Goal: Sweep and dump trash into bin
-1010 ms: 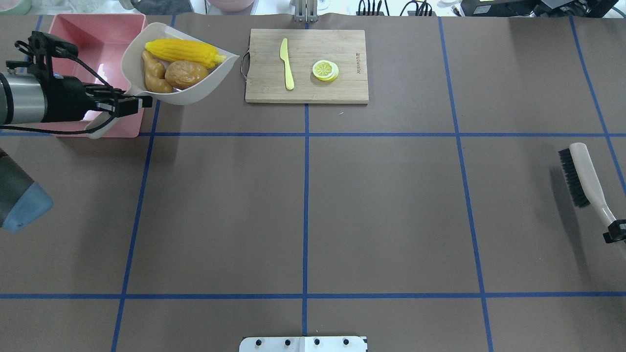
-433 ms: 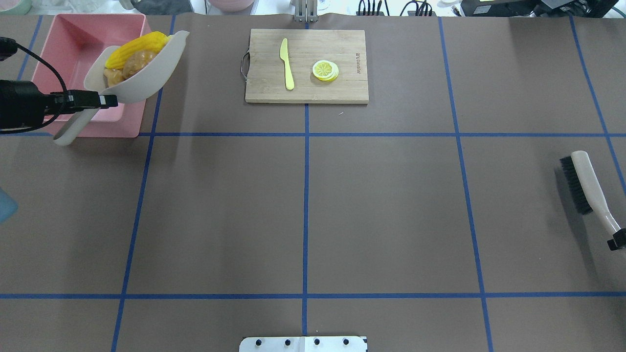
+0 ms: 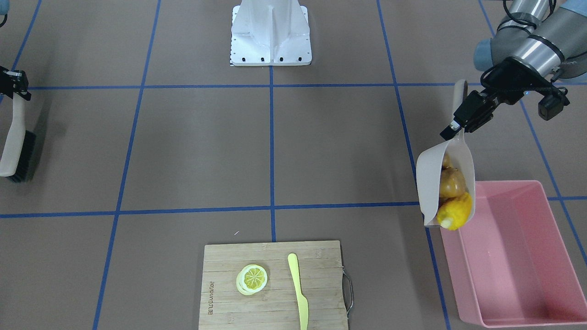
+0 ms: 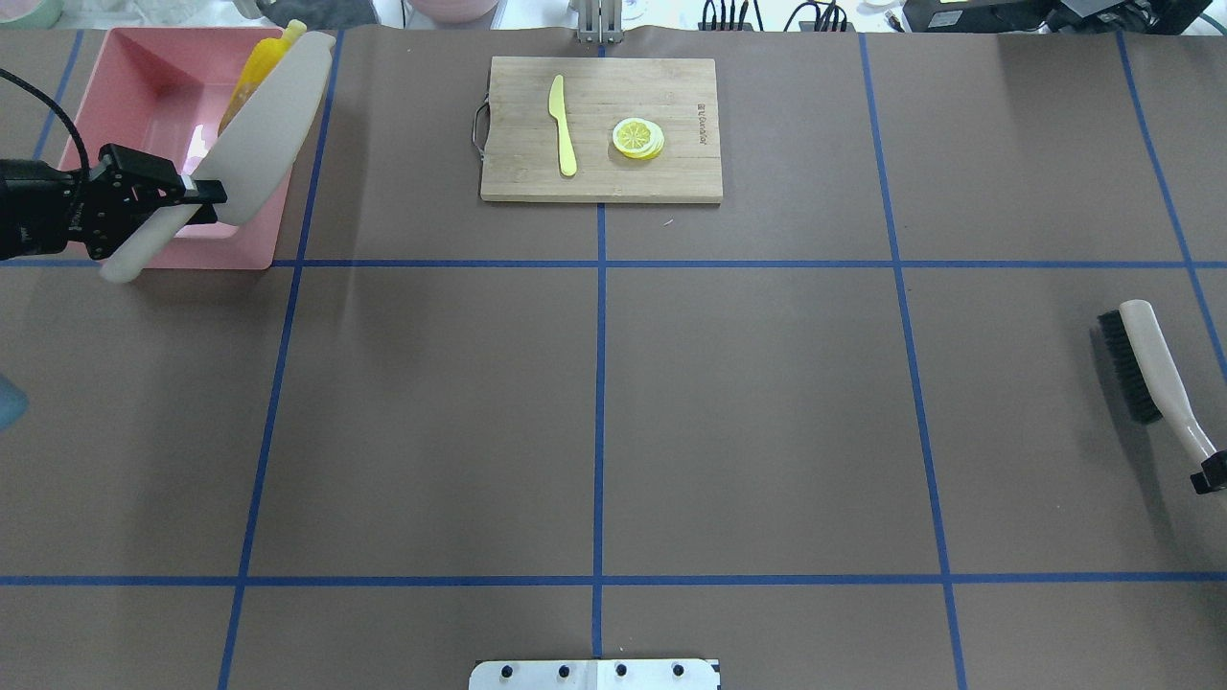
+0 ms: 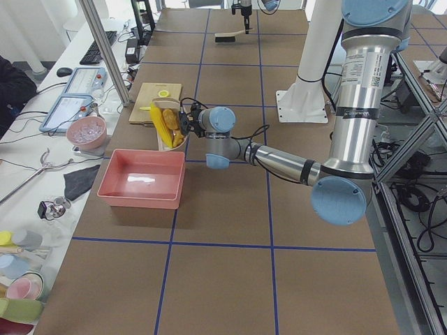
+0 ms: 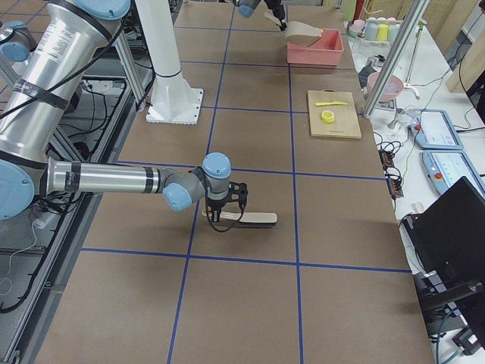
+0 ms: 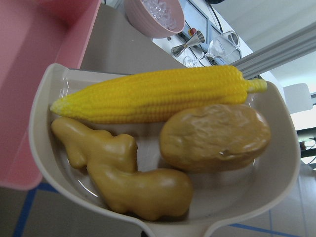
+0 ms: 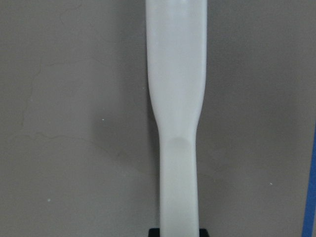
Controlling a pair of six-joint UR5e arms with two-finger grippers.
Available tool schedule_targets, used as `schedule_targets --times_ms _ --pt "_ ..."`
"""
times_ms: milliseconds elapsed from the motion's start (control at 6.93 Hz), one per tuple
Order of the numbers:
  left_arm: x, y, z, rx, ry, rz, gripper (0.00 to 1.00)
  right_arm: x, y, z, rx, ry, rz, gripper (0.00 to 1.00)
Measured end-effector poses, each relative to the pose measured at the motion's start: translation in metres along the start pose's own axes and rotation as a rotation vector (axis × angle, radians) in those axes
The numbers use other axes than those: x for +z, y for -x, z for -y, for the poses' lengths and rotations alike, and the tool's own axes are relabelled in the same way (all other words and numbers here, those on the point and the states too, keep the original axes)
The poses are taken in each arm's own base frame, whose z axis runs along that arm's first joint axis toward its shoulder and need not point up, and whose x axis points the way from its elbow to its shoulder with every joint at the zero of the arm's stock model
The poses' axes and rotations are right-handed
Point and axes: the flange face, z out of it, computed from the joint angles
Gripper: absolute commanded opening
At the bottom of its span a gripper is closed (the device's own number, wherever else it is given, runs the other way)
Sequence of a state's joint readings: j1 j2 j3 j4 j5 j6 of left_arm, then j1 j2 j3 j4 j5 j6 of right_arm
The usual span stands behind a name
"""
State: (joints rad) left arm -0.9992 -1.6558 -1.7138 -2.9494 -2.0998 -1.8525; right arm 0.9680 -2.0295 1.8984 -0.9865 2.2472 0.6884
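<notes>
Three toy foods sit in the beige dustpan, and the left tool has its fingers pressed together on the pan's handle. The pan reaches out ahead of that tool and is rolled steeply onto its side, with its underside turned toward the middle of the worktop and its open face toward the pink bin. The bin stands below and ahead of the tool, and the pan hangs over its long wall. In the wrist view the corn cob lies farthest from the tool, across the pan's open lip. The potato and the ginger root lie side by side nearer the tool, both touching the cob. From the front the cob's end pokes out past the lip, above the bin's rim. Well apart, the right tool pinches the end of a brush handle, and the bristle head points away from it. Whether the brush touches the worktop I cannot tell. Far off to the left tool's right lies a wooden cutting board with a yellow knife and a lemon slice.
</notes>
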Motion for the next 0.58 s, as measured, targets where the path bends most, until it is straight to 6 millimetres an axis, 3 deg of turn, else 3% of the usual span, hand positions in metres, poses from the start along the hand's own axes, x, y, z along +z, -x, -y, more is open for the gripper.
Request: schedule_targets --times_ms 289,577 --pt "-0.026 -0.008 0.012 -0.153 0.034 -0.009 0.00 0.003 -0.001 -0.001 0.002 0.005 -0.002 0.00" --pt "-0.053 -0.001 0.022 -0.180 0.047 -0.006 0.00 0.005 0.000 -0.001 0.001 0.010 -0.002 0.00"
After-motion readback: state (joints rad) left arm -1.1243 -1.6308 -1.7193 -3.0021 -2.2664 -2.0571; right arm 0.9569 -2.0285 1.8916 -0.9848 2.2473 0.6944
